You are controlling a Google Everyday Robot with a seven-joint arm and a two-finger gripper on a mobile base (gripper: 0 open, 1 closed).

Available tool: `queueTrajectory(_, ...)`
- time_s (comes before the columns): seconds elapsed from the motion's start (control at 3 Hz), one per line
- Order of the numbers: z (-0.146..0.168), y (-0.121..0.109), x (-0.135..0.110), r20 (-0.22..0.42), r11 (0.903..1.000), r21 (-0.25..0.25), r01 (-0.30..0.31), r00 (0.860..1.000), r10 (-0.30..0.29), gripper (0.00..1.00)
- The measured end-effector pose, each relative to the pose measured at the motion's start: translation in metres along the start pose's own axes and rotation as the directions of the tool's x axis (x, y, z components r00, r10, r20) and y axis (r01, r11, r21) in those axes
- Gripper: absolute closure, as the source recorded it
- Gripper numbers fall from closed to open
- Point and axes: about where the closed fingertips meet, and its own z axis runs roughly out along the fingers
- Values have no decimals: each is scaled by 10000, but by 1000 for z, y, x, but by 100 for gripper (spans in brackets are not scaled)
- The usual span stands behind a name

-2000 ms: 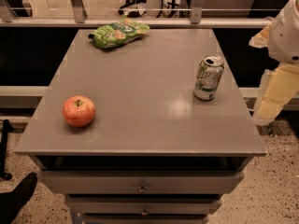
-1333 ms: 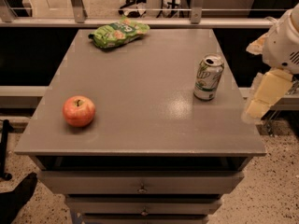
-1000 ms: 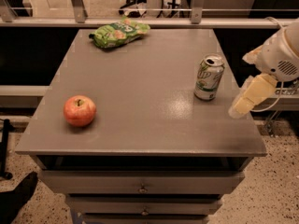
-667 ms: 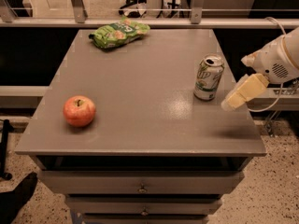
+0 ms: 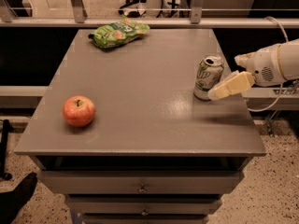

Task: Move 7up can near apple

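gripper has swung in right beside the 7up can, it's spread wide open, apple still well apart.

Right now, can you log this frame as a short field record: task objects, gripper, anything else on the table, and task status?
7up can: upright, near the right edge of the table as seen in the camera view
apple: front left of the table, far from the can
gripper: low over the table at the can's right side; whether it touches the can cannot be told
other: green snack bag at the back edge; drawers below the tabletop
task status: can not yet near the apple
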Motion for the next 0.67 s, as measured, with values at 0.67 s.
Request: queueTrajectory(0.67, 24, 6, -26, 1689, 9987, -156, -480, 9844, 500, 24)
